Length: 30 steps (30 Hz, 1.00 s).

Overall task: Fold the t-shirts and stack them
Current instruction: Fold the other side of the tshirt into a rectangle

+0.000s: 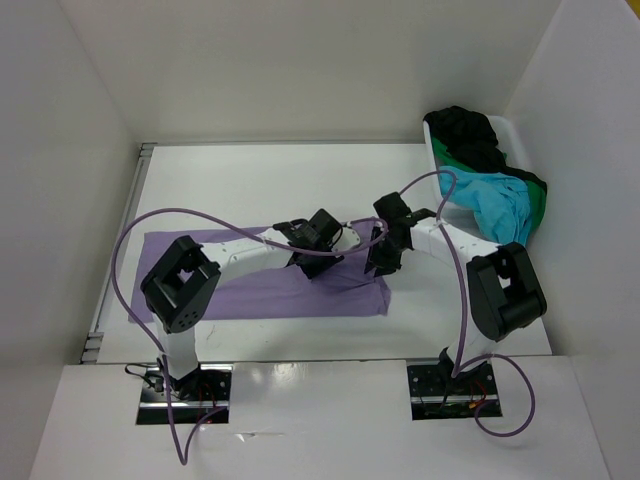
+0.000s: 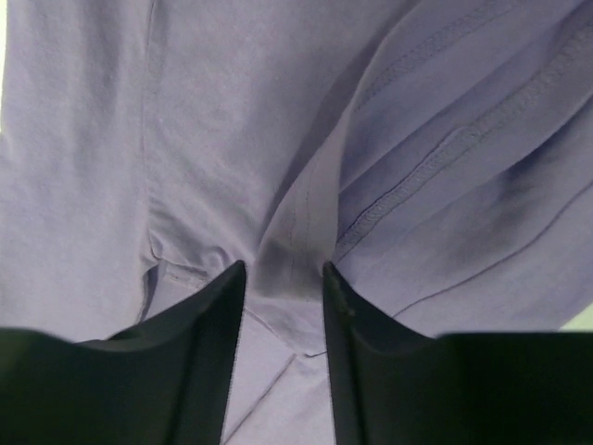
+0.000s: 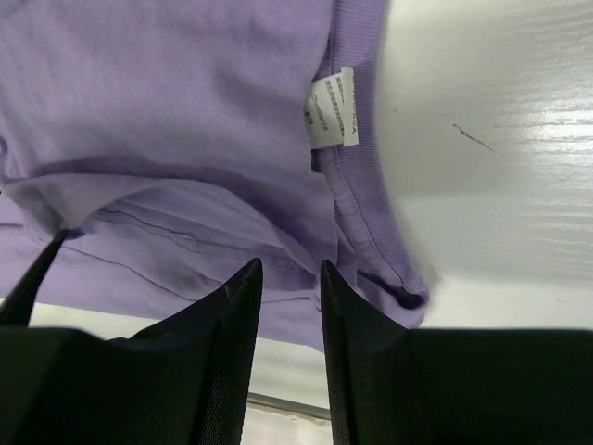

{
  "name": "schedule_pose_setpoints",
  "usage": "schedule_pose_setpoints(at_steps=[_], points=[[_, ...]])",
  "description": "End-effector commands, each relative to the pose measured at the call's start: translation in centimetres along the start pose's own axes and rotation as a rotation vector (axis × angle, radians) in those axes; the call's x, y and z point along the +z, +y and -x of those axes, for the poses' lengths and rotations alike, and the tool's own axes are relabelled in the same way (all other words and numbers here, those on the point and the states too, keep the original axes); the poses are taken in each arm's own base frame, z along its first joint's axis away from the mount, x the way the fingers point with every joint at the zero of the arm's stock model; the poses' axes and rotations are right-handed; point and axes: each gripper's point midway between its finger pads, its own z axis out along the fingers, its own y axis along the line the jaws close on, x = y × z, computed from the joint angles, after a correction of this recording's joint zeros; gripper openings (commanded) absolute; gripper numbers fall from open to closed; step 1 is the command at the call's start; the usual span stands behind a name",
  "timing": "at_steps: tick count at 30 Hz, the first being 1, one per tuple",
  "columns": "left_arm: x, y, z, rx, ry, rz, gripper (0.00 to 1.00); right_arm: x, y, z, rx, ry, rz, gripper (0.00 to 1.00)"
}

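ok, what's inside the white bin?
Black shirt at the far end, turquoise shirt spilling over the near rim, green shirt showing between. The floor of the white bin and anything under them are covered.

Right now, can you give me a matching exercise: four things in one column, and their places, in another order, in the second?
Things:
1 purple shirt
2 turquoise shirt
3 black shirt
4 label

Places:
A far end of the bin
B spread on the table
C near end of the bin
D at the purple shirt's neck

Pairs: 1-B, 2-C, 3-A, 4-D.
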Motion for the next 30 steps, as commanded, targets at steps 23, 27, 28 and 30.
schedule_pose_setpoints(at_steps=[23, 27, 28, 30], points=[[-0.9, -1.4, -1.8, 0.087, 0.050, -0.015, 0.69, 0.6, -1.0, -0.4, 0.021, 0.011, -0.032, 0.31], [0.1, -0.8, -2.8, 0.090, 0.080, 0.033, 0.57, 0.8, -1.1, -0.5, 0.022, 0.019, -0.038, 0.27], [0.2, -0.7, -3.3, 0.092, 0.092, 0.039, 0.54, 0.8, -1.1, -0.5, 0.022, 0.019, -0.038, 0.26], [0.5, -0.7, -3.3, 0.101, 0.092, 0.039, 0.46, 0.8, -1.1, -0.5, 0.022, 0.019, -0.038, 0.19]])
